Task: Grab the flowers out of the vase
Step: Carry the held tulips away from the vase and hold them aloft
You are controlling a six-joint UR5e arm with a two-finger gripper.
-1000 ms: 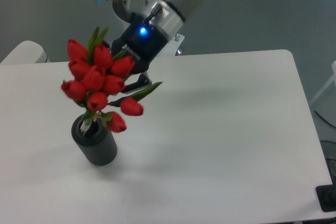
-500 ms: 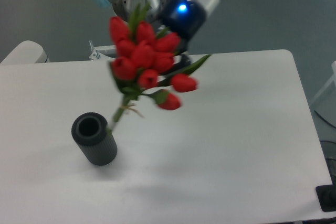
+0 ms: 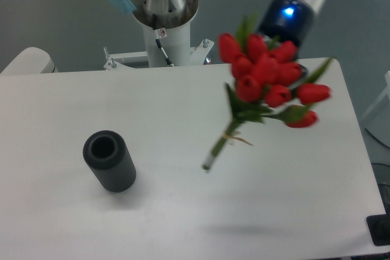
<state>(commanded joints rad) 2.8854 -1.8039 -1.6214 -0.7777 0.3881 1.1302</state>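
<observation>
The flowers (image 3: 265,80), a bunch of red tulip buds with green leaves and a thin stem bundle hanging down to the left, are in the air over the right half of the white table (image 3: 183,211). My gripper (image 3: 286,68) is behind the buds, shut on the bunch, with its fingers mostly hidden by the blooms. The vase (image 3: 109,161), a dark grey ribbed cylinder, stands empty at the left of the table, far from the gripper.
The robot's base column (image 3: 164,22) rises behind the table's far edge. A white rounded object (image 3: 27,60) sits at the far left beyond the table. A dark item (image 3: 379,229) lies at the bottom right corner.
The gripper has lifted the flowers fully out of the vase and carried them up and to the right across the table. The vase stayed in place.
</observation>
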